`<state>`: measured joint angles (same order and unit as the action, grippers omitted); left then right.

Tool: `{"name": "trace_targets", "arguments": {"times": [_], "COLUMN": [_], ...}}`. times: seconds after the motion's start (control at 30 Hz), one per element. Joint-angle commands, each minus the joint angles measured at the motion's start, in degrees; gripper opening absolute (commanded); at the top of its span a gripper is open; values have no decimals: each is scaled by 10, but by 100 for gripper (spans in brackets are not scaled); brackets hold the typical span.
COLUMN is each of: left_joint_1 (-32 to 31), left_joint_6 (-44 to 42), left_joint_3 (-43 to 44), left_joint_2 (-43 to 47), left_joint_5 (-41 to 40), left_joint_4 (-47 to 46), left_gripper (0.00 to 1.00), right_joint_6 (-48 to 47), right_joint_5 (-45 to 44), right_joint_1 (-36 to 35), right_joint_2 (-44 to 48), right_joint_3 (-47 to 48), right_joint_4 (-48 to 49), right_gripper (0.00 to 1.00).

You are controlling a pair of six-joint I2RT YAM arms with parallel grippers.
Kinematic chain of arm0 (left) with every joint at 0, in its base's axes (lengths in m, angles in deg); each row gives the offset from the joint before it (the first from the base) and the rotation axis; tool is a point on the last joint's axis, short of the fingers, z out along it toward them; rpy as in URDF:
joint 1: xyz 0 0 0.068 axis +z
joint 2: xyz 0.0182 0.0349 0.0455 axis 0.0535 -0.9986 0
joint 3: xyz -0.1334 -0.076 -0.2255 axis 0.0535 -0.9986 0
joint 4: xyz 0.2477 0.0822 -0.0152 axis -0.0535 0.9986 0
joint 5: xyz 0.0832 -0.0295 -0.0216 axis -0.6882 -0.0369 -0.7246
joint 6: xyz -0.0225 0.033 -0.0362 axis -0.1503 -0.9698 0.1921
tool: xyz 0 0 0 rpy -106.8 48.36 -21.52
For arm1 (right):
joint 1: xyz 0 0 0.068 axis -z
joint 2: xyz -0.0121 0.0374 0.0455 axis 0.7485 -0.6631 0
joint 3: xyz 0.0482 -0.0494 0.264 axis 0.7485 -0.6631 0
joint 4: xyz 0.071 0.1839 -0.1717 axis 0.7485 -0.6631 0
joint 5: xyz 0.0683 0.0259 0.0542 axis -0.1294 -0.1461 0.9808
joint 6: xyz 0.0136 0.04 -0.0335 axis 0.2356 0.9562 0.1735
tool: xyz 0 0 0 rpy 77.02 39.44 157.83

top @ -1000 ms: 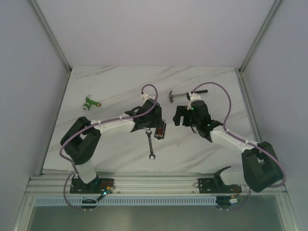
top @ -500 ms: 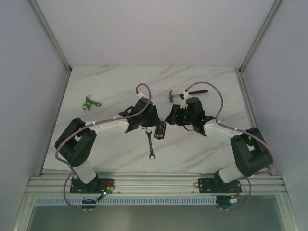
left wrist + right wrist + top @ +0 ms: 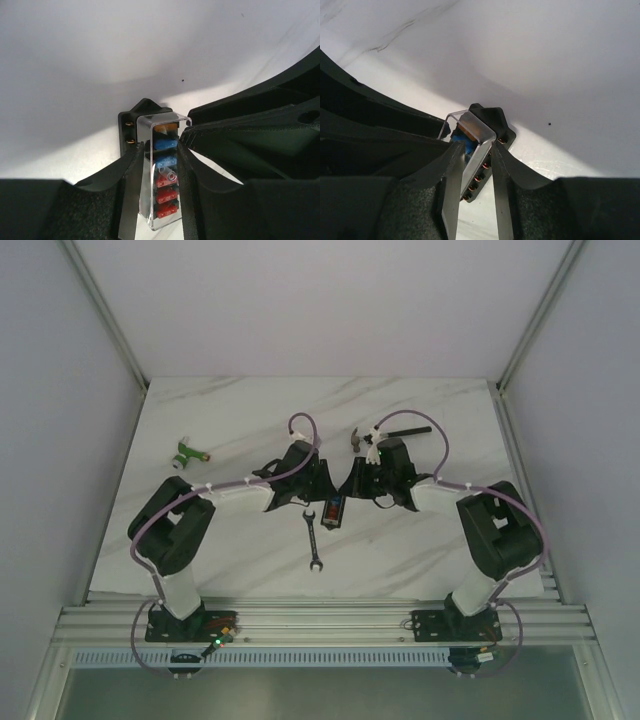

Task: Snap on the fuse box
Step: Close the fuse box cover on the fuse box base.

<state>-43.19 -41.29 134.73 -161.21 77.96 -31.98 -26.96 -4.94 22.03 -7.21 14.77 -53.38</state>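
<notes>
fuse box point(image 3: 332, 510) at tabletop point(image 3: 220, 410) centre, clear cover point(image 3: 163, 202) on it, left claw point(image 3: 161, 145) and right claw point(image 3: 475, 146) both pinched onto cover sides, wrench point(image 3: 313, 540) just beside

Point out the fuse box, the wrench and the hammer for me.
fuse box point(image 3: 332, 510), top external view, middle of its black body.
wrench point(image 3: 312, 540), top external view, middle of its shaft.
hammer point(image 3: 411, 429), top external view, on its dark handle.
</notes>
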Motion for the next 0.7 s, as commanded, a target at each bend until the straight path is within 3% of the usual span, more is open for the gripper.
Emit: {"name": "trace_targets", "arguments": {"times": [0.0, 0.2, 0.43, 0.67], "left_joint_1": [3, 4, -1, -1], "left_joint_6": [-5, 16, 52, 56], "left_joint_3": [4, -20, -68, -99], "left_joint_2": [-39, -55, -10, 73], "left_joint_5": [28, 49, 84, 79], "left_joint_4": [8, -7, -71, -91], "left_gripper": [40, 38, 39, 48], "right_joint_6": [0, -7, -35, -74], "right_joint_5": [19, 9, 8, -75], "right_joint_1": [4, 7, 7, 10], "right_joint_2": [-26, -51, -35, 60], "right_joint_3": [7, 10, 22, 17], "right_joint_4": [-18, -45, -53, -92], "right_gripper": [32, 26, 27, 60]}}
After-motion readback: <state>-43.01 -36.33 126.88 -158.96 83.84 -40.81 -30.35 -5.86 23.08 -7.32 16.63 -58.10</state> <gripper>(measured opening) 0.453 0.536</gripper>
